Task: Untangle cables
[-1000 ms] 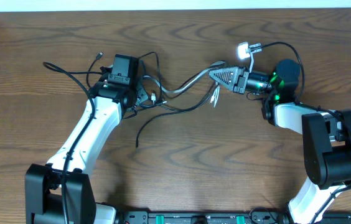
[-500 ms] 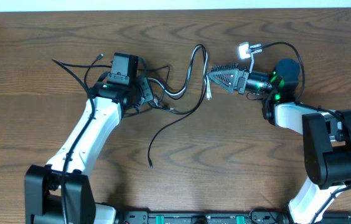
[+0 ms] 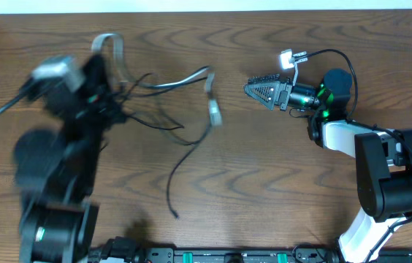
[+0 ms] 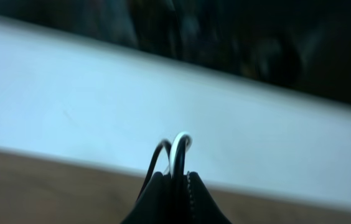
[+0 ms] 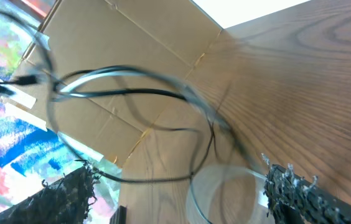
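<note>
Above the counter [image 3: 264,190] we saw the blurred left arm [image 3: 74,124], the left gripper [image 4: 175,179] pinching black and white loops of the cables [image 3: 180,80], whose strands trailed, crossing, toward the centre. The right gripper [image 3: 253,88] stood spread and empty; we judged the untangling unfinished.

From well above, my overhead camera looks straight down on the whole desk [image 3: 250,197]. My left wrist camera sits close behind the left hand [image 4: 177,179], facing level over the desk's edge. My right wrist camera looks out past the right hand [image 5: 178,186] at the cables [image 5: 132,93], which overhead also shows.
</note>
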Motion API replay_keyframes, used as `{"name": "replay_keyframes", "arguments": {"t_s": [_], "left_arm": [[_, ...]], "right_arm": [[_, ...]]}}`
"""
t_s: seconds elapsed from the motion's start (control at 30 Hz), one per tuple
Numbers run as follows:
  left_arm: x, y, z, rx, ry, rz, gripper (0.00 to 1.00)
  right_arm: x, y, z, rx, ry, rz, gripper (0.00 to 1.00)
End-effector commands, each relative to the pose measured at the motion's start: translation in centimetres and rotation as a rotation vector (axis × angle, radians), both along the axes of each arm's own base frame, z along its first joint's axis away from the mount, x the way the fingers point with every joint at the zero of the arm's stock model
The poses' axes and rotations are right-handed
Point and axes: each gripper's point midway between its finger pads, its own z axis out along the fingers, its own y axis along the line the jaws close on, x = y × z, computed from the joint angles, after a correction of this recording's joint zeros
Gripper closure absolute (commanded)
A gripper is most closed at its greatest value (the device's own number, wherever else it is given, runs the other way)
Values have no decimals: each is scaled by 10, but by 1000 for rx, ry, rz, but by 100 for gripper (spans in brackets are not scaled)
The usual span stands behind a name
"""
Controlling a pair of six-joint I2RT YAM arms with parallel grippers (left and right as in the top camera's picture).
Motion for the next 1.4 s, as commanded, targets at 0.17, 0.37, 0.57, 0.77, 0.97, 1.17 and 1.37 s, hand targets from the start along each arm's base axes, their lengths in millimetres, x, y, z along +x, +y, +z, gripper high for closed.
{"name": "replay_keyframes", "arguments": {"t_s": [0.17,0.37,0.57,0.77,0.97,1.17,1.37], "left_arm": [[-33,48,24,20,-76,229,92],[-4,36,1,28,8,166,93],[24,5,-15,10,60,-4,93],[35,-23,-9,-18,26,-160,93],[36,-47,-4,-76,13,-303,93],[34,-57,-2,-107,12,-365,93],[34,-57,-2,-111,11,-369,92]], "right_arm": [[1,-1,2,-4,-27,-3,13],[1,-1,2,-4,-27,-3,12],[-7,5,2,-30,-136,43,4],[-32,39,2,-66,-374,153,1],[-45,83,2,-93,-533,147,1],[-61,108,3,-96,-611,176,1],[-68,111,3,-88,-631,206,1]]}}
